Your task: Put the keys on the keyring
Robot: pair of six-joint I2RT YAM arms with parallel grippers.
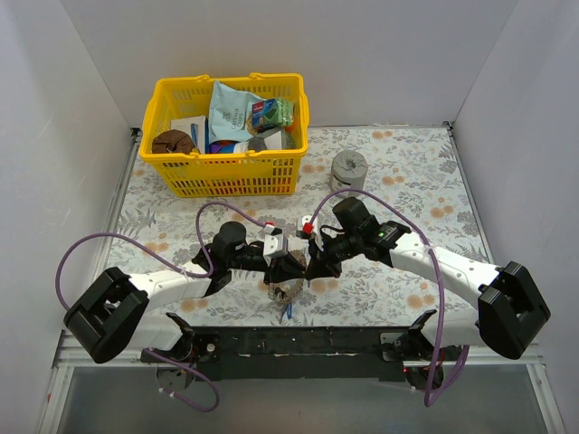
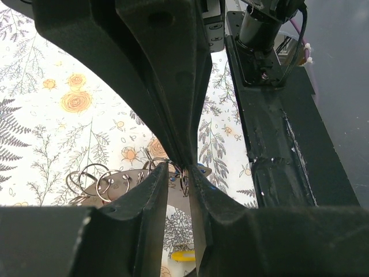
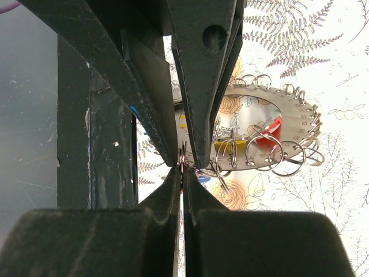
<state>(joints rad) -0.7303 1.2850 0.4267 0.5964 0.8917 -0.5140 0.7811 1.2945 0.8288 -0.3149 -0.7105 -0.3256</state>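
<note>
While right claw point(image 3: 181, 167) pinches the keyring point(image 3: 297, 112) rim and left claw is part open around it, yellow basket point(image 1: 231, 178) holding packets point(image 1: 233, 113), boxes point(image 1: 188, 127).

Keyring point(image 3: 300, 115): dull grey metal, matt, edged with small wire rings. Basket point(image 1: 226, 176): glossy yellow plastic lattice. Table cover point(image 1: 407, 172): matt floral print. Cylinder point(image 1: 348, 169): dull grey metal.

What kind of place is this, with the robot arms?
Most likely a robot lab's test booth, not a home: plain white walls box in the table, two robot arms are bolted at its near edge, and a yellow basket of packets sits at the back.
</note>
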